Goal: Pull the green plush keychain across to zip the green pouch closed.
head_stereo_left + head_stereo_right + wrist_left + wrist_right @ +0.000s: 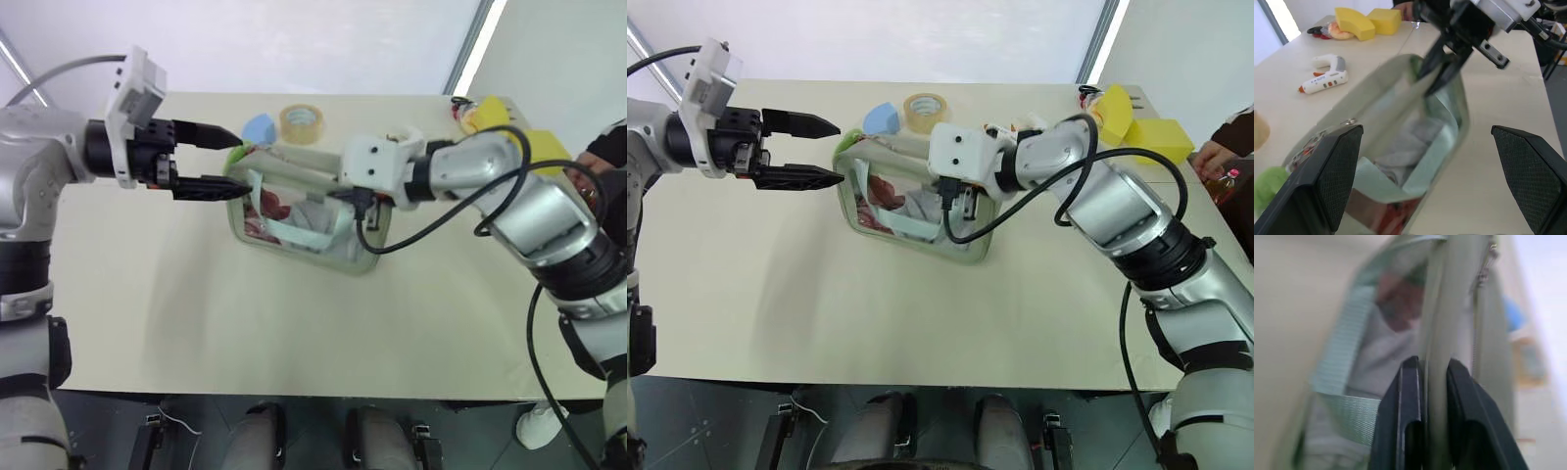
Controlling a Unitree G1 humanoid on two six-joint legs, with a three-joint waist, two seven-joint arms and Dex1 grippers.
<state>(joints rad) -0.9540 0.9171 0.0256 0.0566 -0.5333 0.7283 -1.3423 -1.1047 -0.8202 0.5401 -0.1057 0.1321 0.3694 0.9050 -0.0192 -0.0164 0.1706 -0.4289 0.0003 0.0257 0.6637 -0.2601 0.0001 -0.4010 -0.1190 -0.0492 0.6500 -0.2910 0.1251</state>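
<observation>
Two end effectors meet at the green pouch (304, 220) mid-table (176, 313): the right end effector (1425, 382) pinches its rim, the left end effector (227, 162) gapes beside the green plush keychain (1268, 183). A tape roll (302, 123), blue sponge (258, 127) and yellow sponges (1369, 22) lie behind.

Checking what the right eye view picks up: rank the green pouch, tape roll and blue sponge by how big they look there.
Largest to smallest in the right eye view:
1. green pouch
2. tape roll
3. blue sponge, close to the tape roll in apparent size, so that order is unsure; both lie farther from the camera than the pouch.
</observation>
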